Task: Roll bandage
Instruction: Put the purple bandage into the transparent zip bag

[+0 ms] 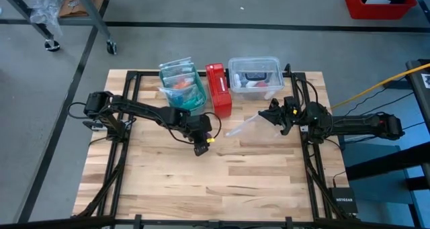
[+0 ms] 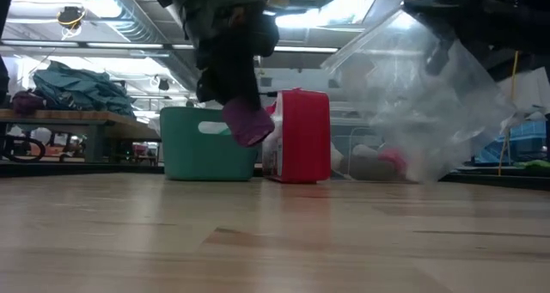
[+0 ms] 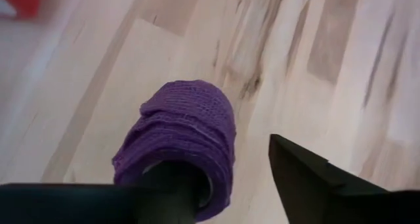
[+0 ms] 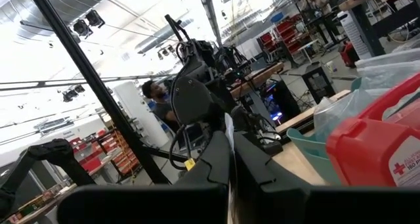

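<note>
The bandage (image 3: 180, 142) is already wound into a short, fat purple coil, so the rolling itself looks done and the step in hand is the release. The left gripper (image 1: 200, 139) hangs above the surface (image 1: 255, 182) near its middle, in front of the red box (image 1: 218, 88). Its jaws stand apart: in the left wrist view one finger runs into the coil's hollow core, with the roll sitting on it, while the other finger is clear to the side, with bare wood showing between it and the roll. In the low view the roll (image 2: 247, 121) hangs off the surface, tilted, below the dark gripper.

The next move probably calls for lowering the roll to the wood and sliding the finger out of the core without dragging the outer wrap loose. The fabric looks soft and clingy, so it may stick to the finger.

The bandage is an open-weave, slightly crinkled cloth; its layers sit unevenly, giving the coil a lumpy edge. The surface is pale butcher-block wood, smooth and streaked with darker grain.

The right gripper (image 1: 277, 115) waits to the right, its jaws closed on a clear plastic bag (image 2: 430, 112), thin and wrinkled, which hangs loosely from them. Behind stand a hard, glossy red box, a teal bin (image 2: 206, 143) and a clear tub (image 1: 255, 74).
</note>
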`<action>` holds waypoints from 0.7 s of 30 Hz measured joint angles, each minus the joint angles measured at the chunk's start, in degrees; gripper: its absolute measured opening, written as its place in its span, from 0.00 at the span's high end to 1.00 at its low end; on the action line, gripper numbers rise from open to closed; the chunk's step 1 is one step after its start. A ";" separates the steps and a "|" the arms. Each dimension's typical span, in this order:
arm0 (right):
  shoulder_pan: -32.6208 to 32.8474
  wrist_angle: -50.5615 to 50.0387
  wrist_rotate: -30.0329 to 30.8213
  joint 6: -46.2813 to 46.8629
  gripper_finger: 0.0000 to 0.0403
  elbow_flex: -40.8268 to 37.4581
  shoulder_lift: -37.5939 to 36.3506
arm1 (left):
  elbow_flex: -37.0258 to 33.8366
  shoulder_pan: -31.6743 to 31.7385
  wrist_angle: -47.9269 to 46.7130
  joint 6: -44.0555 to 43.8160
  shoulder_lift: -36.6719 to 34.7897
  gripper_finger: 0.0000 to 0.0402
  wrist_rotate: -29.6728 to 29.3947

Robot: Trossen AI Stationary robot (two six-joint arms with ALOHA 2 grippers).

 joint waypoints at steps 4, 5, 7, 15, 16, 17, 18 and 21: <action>0.00 -0.01 0.00 -0.02 0.99 0.00 0.00 | 0.00 -0.02 4.54 -1.42 0.00 0.56 0.00; 0.00 0.00 0.00 -0.02 0.99 0.00 0.00 | 0.00 -0.02 5.30 -1.37 0.00 0.56 0.00; 0.00 0.00 0.00 -0.02 0.99 0.00 0.00 | 0.02 -0.01 5.19 -1.32 -0.02 0.55 0.00; 0.00 0.11 -0.01 -0.02 0.99 0.00 0.00 | 0.02 -0.40 -4.32 -1.31 -0.02 0.55 2.25; 0.00 0.10 -0.01 -0.02 0.99 0.00 0.00 | 0.02 -0.63 -5.11 -1.31 0.09 0.55 2.29; 0.00 0.09 0.00 -0.02 0.99 0.00 0.00 | 0.02 -0.84 -5.24 -1.31 0.37 0.55 2.32; 0.00 0.11 0.00 -0.02 0.99 0.00 0.00 | 0.02 -1.11 -5.30 -1.31 0.51 0.55 2.35; -0.02 0.33 -0.02 -0.02 0.99 0.02 0.00 | 0.00 -1.96 -1.15 -5.41 1.85 0.55 2.38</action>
